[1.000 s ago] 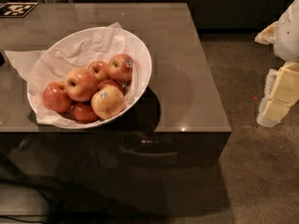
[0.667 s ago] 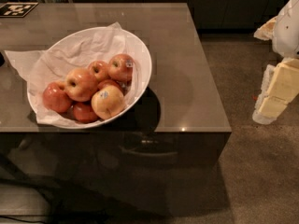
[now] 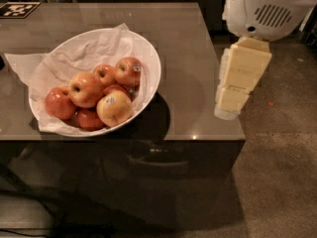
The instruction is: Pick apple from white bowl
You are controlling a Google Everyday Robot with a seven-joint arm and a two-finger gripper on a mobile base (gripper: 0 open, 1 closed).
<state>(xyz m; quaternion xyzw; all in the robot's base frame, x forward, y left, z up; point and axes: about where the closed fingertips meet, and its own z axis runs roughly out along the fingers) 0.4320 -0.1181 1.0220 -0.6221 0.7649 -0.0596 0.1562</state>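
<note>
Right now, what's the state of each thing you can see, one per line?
apple: atop the pile in the white bowl, stem dimple up, untouched.
white bowl: upright on the table, paper-lined, holding several apples.
yellower stickered apple: at the bowl's front, sticker up.
gripper: pointing down beside the table's right edge, away from the bowl.

Cream pincer (image 3: 231,102) right of white bowl (image 3: 154,66), orange-red apple (image 3: 85,89).
</note>
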